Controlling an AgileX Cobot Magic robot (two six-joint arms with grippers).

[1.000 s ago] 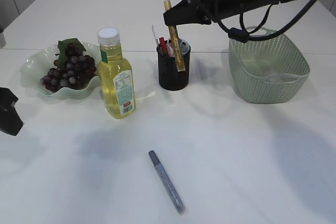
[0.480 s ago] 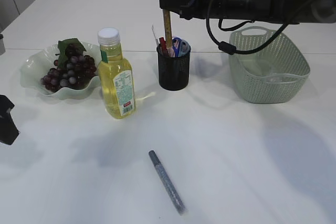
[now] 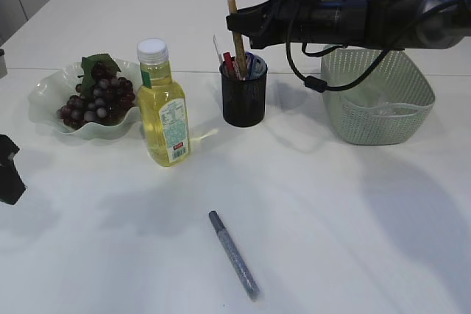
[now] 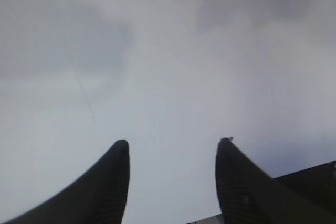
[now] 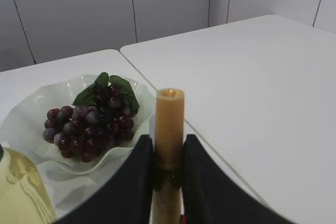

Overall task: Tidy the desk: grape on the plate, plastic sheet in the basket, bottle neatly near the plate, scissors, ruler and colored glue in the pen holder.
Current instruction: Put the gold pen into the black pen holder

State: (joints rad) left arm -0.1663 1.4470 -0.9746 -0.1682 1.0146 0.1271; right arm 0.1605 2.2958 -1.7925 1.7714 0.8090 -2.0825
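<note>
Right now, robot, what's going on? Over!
Right pincer shut on gold glue pen, lowering into pen holder. Left pincer open, empty. Silver glue pen waits on table. Nothing blocking.

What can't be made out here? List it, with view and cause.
- Pen holder contents: exterior view, too small and crowded.
- Gold glue stick lower end: right wrist view, cut off by the bottom edge and hidden by the right gripper.
- Basket contents: exterior view, behind its wall and the arm.

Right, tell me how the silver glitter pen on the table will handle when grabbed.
The silver glitter pen looks round and slim, so it will probably roll if nudged sideways. Lying flat on the table, it likely needs a low pinch. It seems rigid and light.
</note>
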